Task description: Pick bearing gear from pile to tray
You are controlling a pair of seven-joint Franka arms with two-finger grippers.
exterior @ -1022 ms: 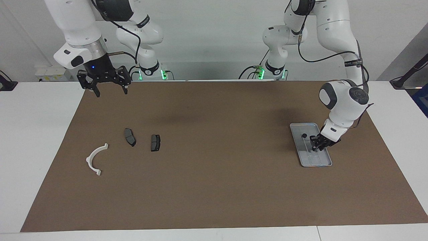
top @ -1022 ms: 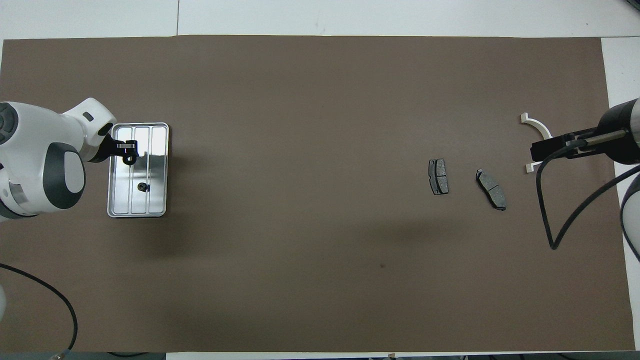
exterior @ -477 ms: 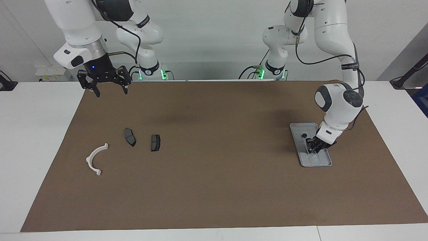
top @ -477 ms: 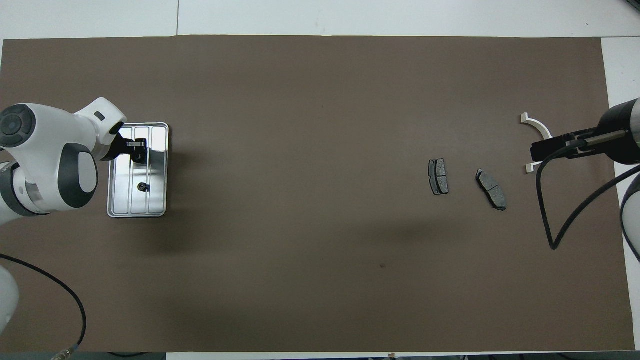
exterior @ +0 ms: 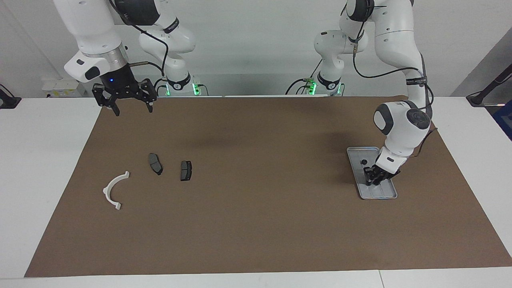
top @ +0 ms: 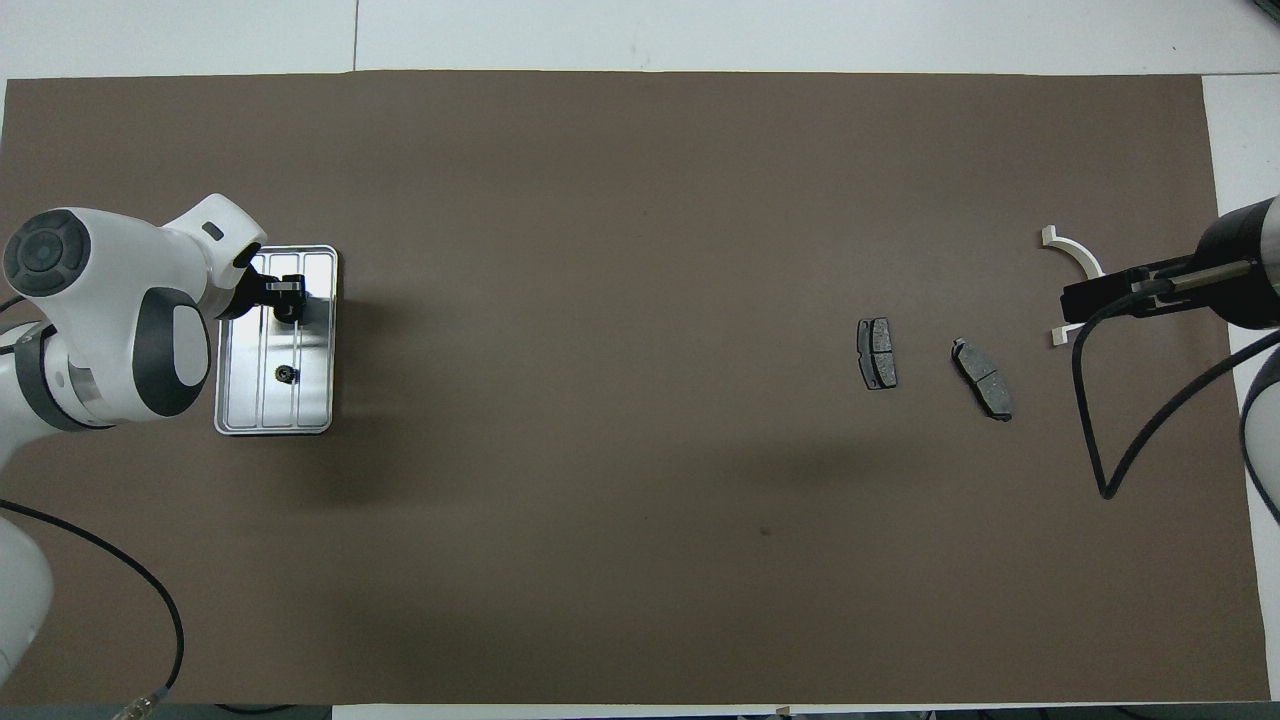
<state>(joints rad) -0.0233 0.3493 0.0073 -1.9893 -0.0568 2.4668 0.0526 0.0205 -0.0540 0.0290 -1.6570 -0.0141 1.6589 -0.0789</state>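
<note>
Tray (exterior: 356, 154) (top: 323, 340): lay at the left arm's end, long axis running away from the robots.
Bearing gear (exterior: 364, 162) (top: 285, 375): sat in the tray.
Left gripper (exterior: 372, 180) (top: 288, 305): was low over the tray; I couldn't tell its grip.
Right gripper (exterior: 131, 109): waited aloft, spread wide, holding nothing.

A robotics lab or test cell: two white arms (exterior: 400, 52) are bolted at the edge of a white table (exterior: 36, 168) covered by a plain brown mat (exterior: 256, 216), green status lights glow at their bases (exterior: 182, 86), loose cables (top: 1110, 440) hang along the arms, and bare white walls (exterior: 256, 36) stand around, with a wall socket strip (exterior: 60, 86).
</note>
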